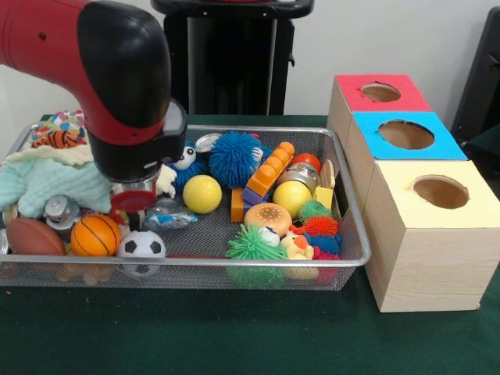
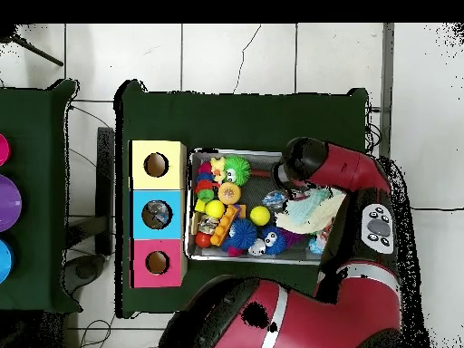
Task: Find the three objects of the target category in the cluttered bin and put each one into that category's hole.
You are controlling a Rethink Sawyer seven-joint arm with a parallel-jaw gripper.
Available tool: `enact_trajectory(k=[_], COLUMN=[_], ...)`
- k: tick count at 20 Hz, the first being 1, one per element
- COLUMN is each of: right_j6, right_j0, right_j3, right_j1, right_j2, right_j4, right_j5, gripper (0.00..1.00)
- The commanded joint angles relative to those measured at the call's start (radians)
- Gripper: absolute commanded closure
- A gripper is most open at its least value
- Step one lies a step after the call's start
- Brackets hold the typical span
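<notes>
Here the gripper point(image 1: 134, 205) hangs low over the left part of the bin point(image 1: 258, 264), and whether it is open or closed cannot be told. Just right of it lies a clear crinkly plastic item point(image 1: 168, 213), possibly a bag, near a yellow ball point(image 1: 202, 194). Three boxes point(image 1: 428, 234) stand beside the bin.

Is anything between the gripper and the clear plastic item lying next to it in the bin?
Nothing visible. The clear plastic item lies uncovered on the mesh of the bin, just beside the gripper, with the yellow ball on its other side.
</notes>
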Motion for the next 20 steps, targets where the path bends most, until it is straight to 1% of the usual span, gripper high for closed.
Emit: enact_trajectory(k=[1, 2, 5, 8, 11, 13, 15, 19, 20], right_j6=[-0.133, -0.136, -0.147, -0.132, -0.112, -0.103, -0.106, -0.138, -0.152], right_j0=[-0.036, -0.039, -0.040, -0.047, -0.047, -0.046, -0.058, -0.082, -0.083], right_j3=[0.060, 0.056, 0.050, 0.066, 0.080, 0.085, 0.100, 0.094, 0.088], right_j1=[-0.024, -0.022, -0.023, -0.027, -0.038, -0.037, -0.034, -0.004, 0.007], right_j2=[0.163, 0.167, 0.169, 0.187, 0.196, 0.200, 0.222, 0.255, 0.254], right_j4=[0.055, 0.055, 0.036, 0.046, 0.058, 0.061, 0.078, 0.082, 0.066], right_j5=[0.061, 0.079, 0.087, 0.085, 0.113, 0.100, 0.091, 0.091, 0.077], gripper=[0.00, 0.00, 0.00, 0.00, 0.00, 0.00, 0.00, 0.00, 0.00])
